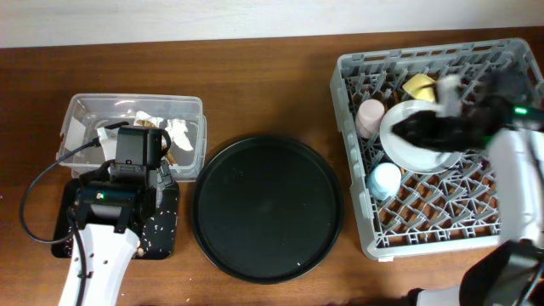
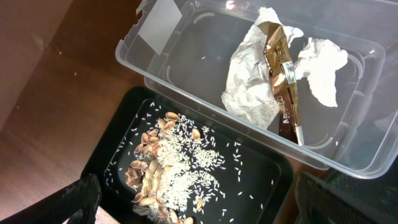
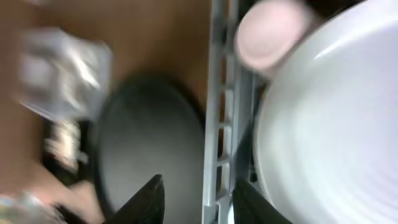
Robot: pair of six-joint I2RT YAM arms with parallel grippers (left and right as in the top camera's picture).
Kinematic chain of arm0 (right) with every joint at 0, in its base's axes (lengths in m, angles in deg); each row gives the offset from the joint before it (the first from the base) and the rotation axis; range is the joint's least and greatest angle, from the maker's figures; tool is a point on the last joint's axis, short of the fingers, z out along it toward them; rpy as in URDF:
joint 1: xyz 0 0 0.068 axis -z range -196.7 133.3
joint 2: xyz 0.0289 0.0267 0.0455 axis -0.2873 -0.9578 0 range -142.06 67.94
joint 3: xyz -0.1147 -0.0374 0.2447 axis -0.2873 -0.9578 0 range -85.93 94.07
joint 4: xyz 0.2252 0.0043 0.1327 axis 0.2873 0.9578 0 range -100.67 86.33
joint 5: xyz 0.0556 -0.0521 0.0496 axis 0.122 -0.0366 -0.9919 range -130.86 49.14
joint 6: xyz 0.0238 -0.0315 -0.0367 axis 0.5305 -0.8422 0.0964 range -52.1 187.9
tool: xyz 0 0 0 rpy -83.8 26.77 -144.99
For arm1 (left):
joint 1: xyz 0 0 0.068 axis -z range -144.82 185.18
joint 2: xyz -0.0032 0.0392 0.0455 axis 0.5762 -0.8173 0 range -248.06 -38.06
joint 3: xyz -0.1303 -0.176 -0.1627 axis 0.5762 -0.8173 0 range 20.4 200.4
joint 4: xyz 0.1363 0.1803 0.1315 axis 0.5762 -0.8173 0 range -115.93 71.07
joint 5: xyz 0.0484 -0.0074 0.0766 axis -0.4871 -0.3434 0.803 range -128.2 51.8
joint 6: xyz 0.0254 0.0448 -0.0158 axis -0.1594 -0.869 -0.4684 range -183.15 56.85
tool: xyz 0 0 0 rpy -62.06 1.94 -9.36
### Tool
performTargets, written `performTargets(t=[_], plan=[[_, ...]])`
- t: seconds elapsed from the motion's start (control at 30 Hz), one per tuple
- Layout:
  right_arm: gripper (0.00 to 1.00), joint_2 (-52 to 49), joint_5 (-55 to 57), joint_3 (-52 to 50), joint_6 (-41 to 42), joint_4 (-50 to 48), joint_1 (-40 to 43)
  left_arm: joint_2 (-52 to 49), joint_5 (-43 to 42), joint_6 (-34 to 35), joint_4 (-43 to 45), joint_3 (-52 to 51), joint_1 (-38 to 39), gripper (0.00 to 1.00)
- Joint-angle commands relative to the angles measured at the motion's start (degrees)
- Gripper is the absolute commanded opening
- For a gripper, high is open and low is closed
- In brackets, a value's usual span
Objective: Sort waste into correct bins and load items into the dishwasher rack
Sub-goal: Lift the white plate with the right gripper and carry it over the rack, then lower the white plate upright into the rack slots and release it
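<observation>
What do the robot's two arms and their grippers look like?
Both arms are white links ending in black wrist housings: the left arm and the right arm. A thin black cable loops out beside the left one, and a small green light glows on the right wrist. The left gripper and right gripper each have two black fingers.

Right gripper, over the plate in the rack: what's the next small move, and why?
Probably close the right gripper, still at the rack. Its jaws stand apart with nothing between them, and the plate already sits in the rack beside the pink cup, so it looks released. The jaws have to close to grip anything there.
</observation>
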Motion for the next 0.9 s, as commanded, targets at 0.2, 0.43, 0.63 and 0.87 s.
performTargets(t=[0.2,0.43,0.63,0.87], plan=[[0.38,-2.2,47.7,0.6,5.5,0.2,-21.7,0.0,0.0,-0.4,0.0,0.0,-0.1,0.99],[0.38,-7.9,49.5,0.6,5.5,-1.2,-22.0,0.0,0.0,-0.4,0.0,0.0,-0.1,0.99],[0.26,-9.6,49.2,0.6,5.5,-1.6,-21.9,0.0,0.0,-0.4,0.0,0.0,-0.1,0.99],[0.04,-9.2,45.3,1.5,5.5,-0.7,-21.9,0.0,0.0,-0.4,0.0,0.0,-0.1,0.99]])
